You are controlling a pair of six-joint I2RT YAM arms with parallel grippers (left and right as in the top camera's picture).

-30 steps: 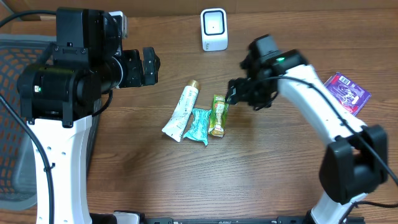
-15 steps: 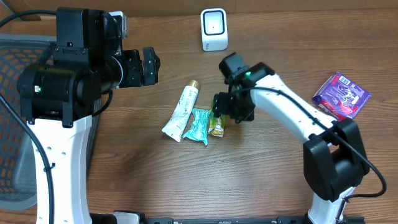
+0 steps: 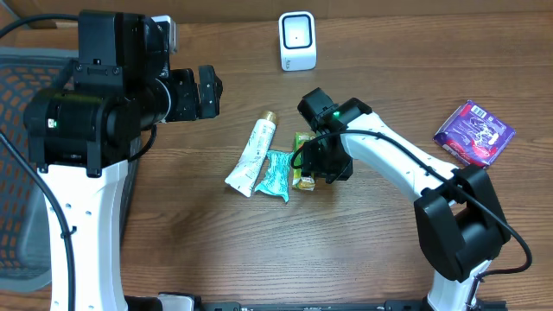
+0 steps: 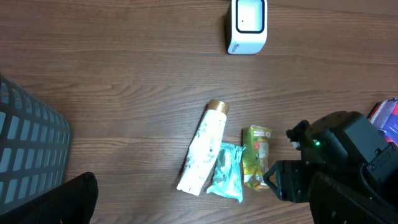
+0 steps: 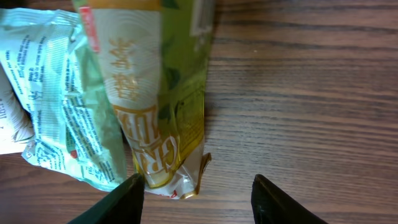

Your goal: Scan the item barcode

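Right gripper (image 5: 197,182) low over green packet (image 3: 301,145), jaws apart, straddling its lower end, not clamped. Packet lies flat mid-table, touching teal pouch (image 3: 276,175), tube (image 3: 252,155) beyond; scanner (image 3: 297,41) well apart. Left gripper (image 3: 197,93) wide open, empty.

Scanner (image 3: 297,41): at the back of the table (image 3: 259,250), behind the row.
Row: tube (image 3: 253,155) left, pouch (image 3: 276,175) middle, snack packet (image 4: 257,155) right, side by side.
Flat pack (image 3: 473,131): far right.
Basket (image 3: 22,95): far left.
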